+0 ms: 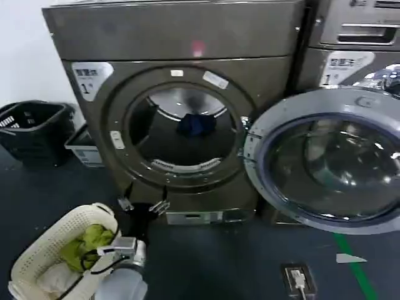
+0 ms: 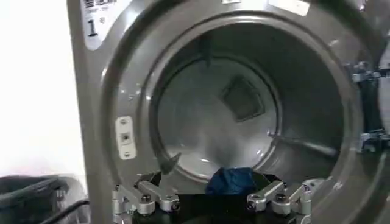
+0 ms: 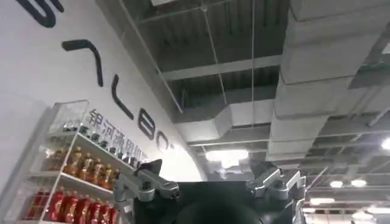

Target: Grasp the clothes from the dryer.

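Low in the head view, at about seven o'clock, the left gripper (image 1: 142, 206) hangs in front of the dryer's (image 1: 81, 37) lower panel, just below the porthole rim, with its jaws spread apart and nothing between them. In the left wrist view the same gripper (image 2: 213, 199) faces straight into the drum, its two linkage fingers (image 2: 146, 198) standing wide to either side. Between them, farther in, lie the clothes (image 2: 231, 180), a small dark blue bundle on the drum floor toward the back. From the head the clothes (image 1: 195, 125) sit near the centre of the round opening, well apart from the gripper below.

The right gripper (image 3: 210, 189) points up at a ceiling (image 3: 256, 67) with ducts and lamps, its jaws also apart and empty; a shelf of bottles (image 3: 79, 176) stands by a white wall at its nine o'clock.

Around the dryer, the glass door (image 1: 325, 162) hangs swung open at three o'clock. A white "1" sticker (image 1: 87, 78) sits at ten o'clock of the porthole, and a small red light (image 1: 198, 49) glows on the top panel at twelve. A second machine (image 1: 356, 44) stands behind the open door. On the dark floor, a cream basket (image 1: 50, 250) holding a yellow-green cloth (image 1: 90, 244) sits at eight o'clock, beside the left arm, and a black basket (image 1: 31, 128) rests at nine o'clock against the wall.
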